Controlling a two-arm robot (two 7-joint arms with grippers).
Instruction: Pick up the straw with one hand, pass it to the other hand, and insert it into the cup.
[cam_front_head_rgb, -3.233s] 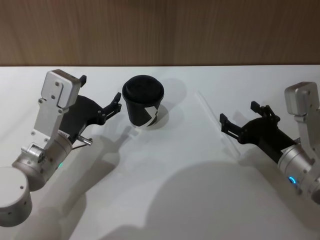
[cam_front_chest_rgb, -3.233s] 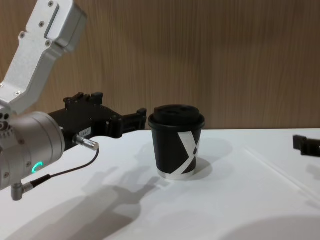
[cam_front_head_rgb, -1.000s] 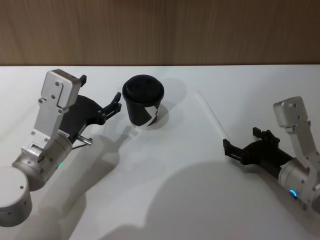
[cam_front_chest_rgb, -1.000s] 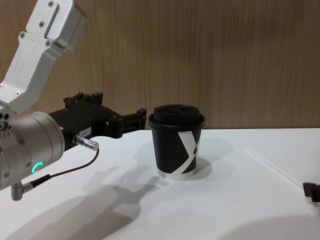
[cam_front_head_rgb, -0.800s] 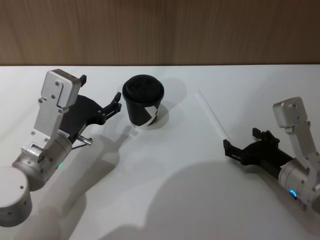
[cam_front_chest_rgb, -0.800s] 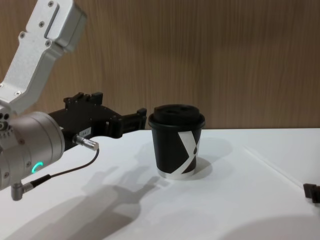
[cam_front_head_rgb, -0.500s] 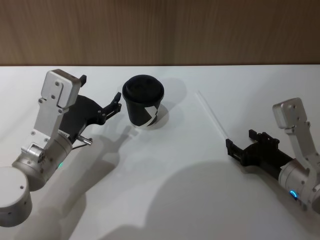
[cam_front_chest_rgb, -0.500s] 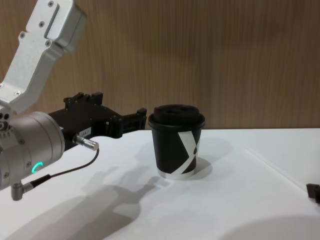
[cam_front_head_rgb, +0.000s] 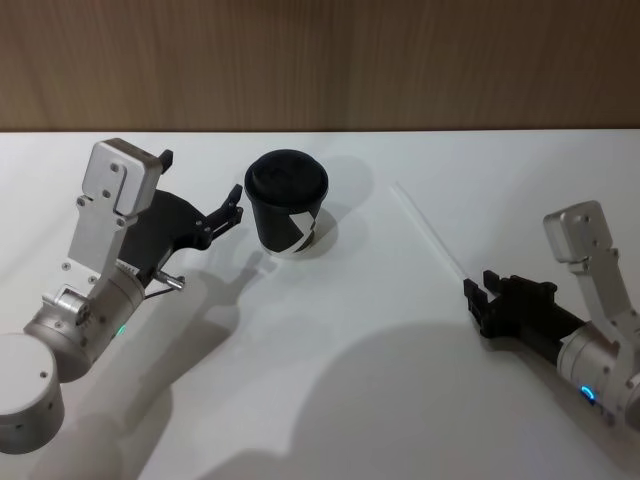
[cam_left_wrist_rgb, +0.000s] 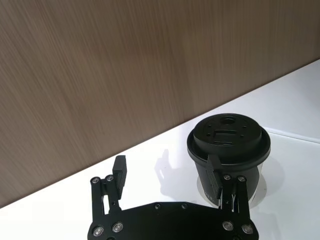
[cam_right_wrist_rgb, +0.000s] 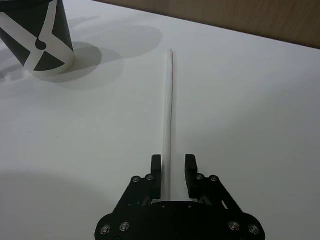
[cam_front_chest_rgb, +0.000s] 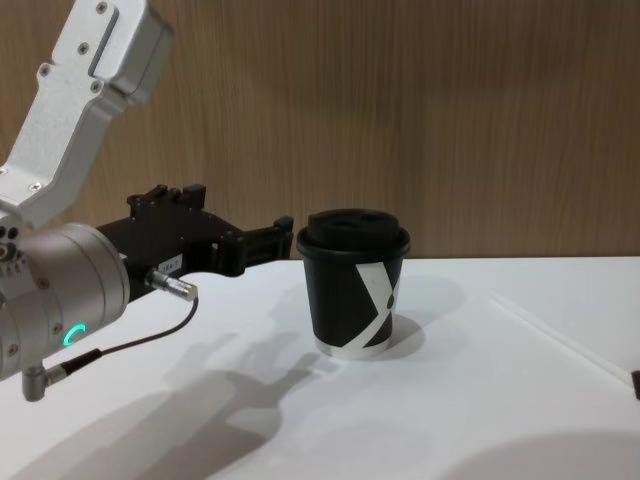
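The black lidded cup (cam_front_head_rgb: 287, 205) with its white X mark stands upright at the table's back middle, also in the chest view (cam_front_chest_rgb: 355, 290). My left gripper (cam_front_head_rgb: 202, 180) hovers open just left of the cup, one finger close to its side (cam_left_wrist_rgb: 228, 145). The thin white straw (cam_front_head_rgb: 428, 232) lies flat on the table to the right of the cup. My right gripper (cam_front_head_rgb: 480, 288) is low at the straw's near end. In the right wrist view the straw (cam_right_wrist_rgb: 169, 115) runs between the gripper's (cam_right_wrist_rgb: 173, 164) narrowed fingers, with a small gap still showing on one side.
The white table (cam_front_head_rgb: 330, 380) has broad bare room in front of the cup and between the two arms. A wood-panelled wall (cam_front_head_rgb: 320, 60) runs along its far edge.
My right gripper has dropped back and down along the straw to its near end, and its fingers have drawn closer together around it. The left arm, the cup and the straw have not moved.
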